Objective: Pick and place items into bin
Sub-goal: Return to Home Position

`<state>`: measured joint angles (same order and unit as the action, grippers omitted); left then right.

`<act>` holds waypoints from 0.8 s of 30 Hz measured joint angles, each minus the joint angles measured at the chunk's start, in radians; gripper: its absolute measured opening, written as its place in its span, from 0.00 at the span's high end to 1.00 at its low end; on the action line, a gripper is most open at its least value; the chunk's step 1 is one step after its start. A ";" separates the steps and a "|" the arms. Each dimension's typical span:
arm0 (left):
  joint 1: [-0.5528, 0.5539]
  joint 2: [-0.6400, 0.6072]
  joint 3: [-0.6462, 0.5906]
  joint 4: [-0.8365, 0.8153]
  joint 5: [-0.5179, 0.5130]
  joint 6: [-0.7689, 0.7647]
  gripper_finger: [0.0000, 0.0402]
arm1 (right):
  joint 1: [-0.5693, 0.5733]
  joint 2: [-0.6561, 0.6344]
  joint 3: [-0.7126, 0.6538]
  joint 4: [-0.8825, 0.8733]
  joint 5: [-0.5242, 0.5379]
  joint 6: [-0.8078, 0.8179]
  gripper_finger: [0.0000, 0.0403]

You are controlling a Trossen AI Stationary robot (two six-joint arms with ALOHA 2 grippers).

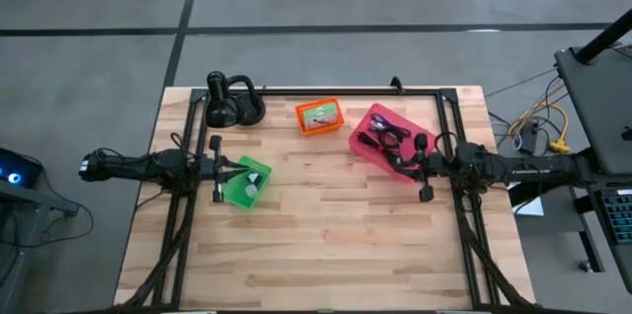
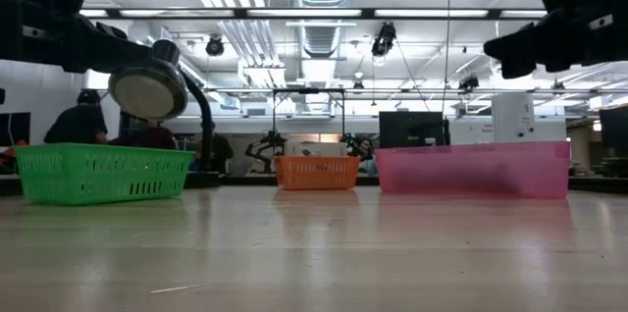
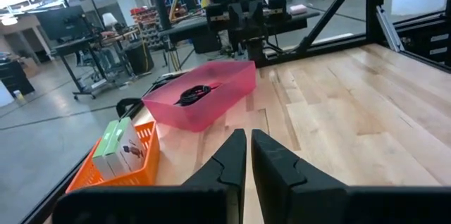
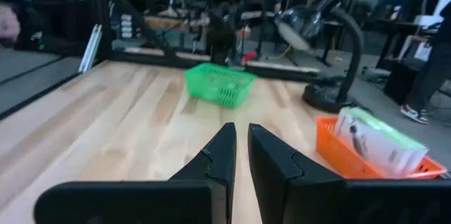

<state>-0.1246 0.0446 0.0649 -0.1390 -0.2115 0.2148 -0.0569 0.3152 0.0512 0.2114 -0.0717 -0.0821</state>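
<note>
Left gripper (image 3: 248, 143): fingers drawn almost together, only a thin slit between them, nothing held. It sits at the table's left side, just beside the green basket (image 1: 234, 198).

Right gripper (image 4: 241, 131): same state, near-closed and empty. It hangs at the near corner of the pink bin (image 1: 361, 134).

Items: I find none loose on the table (image 1: 326, 245).
- Coiled black cables (image 1: 387, 138) lie in the pink bin.
- Green packets (image 3: 116, 143) stand in the orange basket (image 1: 319, 105).
- A small white piece (image 1: 254, 184) is in the green basket (a dark bit beside it, too small to name).

The two arms point at each other across the boards. Each bin lies ahead of its nearer claw, toward the table's middle. The pink bin's long axis runs diagonally.

Judgement: sorting looks done. Pulling each arm straight back along its own line should clear the bins.
</note>
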 joint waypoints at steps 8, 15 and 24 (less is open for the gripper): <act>0.000 -0.015 0.000 -0.003 -0.002 0.000 0.98 | 0.038 -0.152 0.007 -0.190 0.049 0.005 0.93; 0.000 -0.016 0.000 -0.004 -0.002 -0.054 0.98 | 0.037 -0.261 -0.036 -0.215 0.025 -0.052 0.93; 0.000 -0.016 0.000 -0.005 0.005 -0.122 0.98 | 0.037 -0.269 -0.037 -0.213 0.022 -0.017 0.93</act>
<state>-0.1246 0.0281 0.0647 -0.1440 -0.2062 0.0929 -0.0196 0.0463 0.0147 -0.0013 -0.0501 -0.0993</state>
